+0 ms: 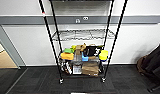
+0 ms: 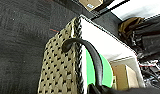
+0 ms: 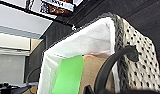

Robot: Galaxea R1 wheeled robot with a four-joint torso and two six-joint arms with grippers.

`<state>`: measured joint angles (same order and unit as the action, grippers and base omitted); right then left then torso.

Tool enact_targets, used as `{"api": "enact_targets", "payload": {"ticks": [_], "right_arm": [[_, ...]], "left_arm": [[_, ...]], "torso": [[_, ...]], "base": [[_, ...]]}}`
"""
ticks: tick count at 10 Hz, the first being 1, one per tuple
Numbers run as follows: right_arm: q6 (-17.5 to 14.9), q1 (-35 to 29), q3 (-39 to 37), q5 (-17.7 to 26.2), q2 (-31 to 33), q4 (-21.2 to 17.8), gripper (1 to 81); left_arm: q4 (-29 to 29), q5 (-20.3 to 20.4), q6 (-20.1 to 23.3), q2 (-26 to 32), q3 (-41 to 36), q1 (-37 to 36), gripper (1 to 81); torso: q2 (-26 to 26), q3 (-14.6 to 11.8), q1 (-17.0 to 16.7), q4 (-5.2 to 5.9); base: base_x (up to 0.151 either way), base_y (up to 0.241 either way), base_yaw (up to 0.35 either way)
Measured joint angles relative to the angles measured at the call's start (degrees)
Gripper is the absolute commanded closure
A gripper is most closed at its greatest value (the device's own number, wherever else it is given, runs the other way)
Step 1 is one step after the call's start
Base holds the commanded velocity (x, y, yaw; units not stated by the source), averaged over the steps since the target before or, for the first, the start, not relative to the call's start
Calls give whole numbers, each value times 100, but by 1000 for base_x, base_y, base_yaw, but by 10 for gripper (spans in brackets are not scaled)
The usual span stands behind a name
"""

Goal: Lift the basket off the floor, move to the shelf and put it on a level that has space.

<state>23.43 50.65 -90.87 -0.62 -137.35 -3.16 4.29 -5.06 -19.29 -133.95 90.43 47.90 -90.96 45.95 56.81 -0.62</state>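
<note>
While the shelf (image 1: pixel 81 50) stands ahead, the basket (image 2: pixel 61 65) hangs by its handles (image 3: pixel 113 62); both grippers are nearly closed on them.

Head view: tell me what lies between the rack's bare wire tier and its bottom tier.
In the head view, one crowded tier with yellow, green and blue items sits between the bare wire tier and the bottom tier holding a brown box.

An office corridor is showing dark carpet tiles (image 1: pixel 33 80), a grey wall rail (image 1: pixel 21 20) and a wire storage rack (image 1: pixel 82 37).
</note>
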Motion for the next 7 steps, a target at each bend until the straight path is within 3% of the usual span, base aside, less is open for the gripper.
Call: {"api": "enact_targets", "payload": {"ticks": [3, 7], "right_arm": [[2, 30, 390, -395, 267, -1, 811], [35, -226, 653, -430, 373, -9, 811]], "left_arm": [[2, 49, -4, 357, -463, -24, 811], [11, 443, -11, 705, -967, -38, 811]], "torso": [[592, 0, -383, 0], [1375, 2, -888, 0]], "base": [[0, 0, 0], [0, 0, 0]]}}
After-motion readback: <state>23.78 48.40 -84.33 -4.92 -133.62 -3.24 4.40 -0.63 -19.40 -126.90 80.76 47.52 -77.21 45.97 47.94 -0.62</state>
